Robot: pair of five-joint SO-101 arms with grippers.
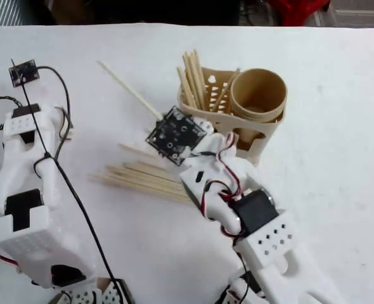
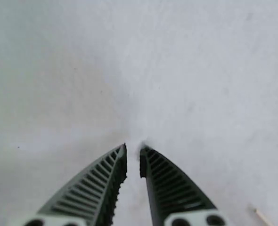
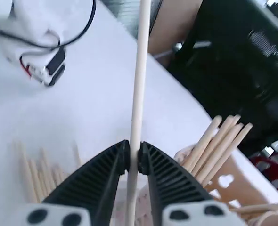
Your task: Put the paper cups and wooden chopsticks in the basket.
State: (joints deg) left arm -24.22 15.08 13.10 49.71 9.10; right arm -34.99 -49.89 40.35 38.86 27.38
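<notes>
One chopstick [image 3: 140, 70] is clamped in the right gripper [image 3: 134, 144], held just left of the basket [image 1: 263, 136], likely for dropping in beside the cups [image 1: 258, 95]. A pile [image 1: 142, 177] is left nearer. The left gripper [image 2: 133, 149] is closed on nothing, parked far left.

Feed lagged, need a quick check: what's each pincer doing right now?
Left pincer: closed, empty.
Right pincer: closed on a wooden chopstick.

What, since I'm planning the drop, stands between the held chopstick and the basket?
Nothing visible does. The right gripper holds the chopstick close beside the basket; the standing chopsticks already crowd one compartment.
</notes>
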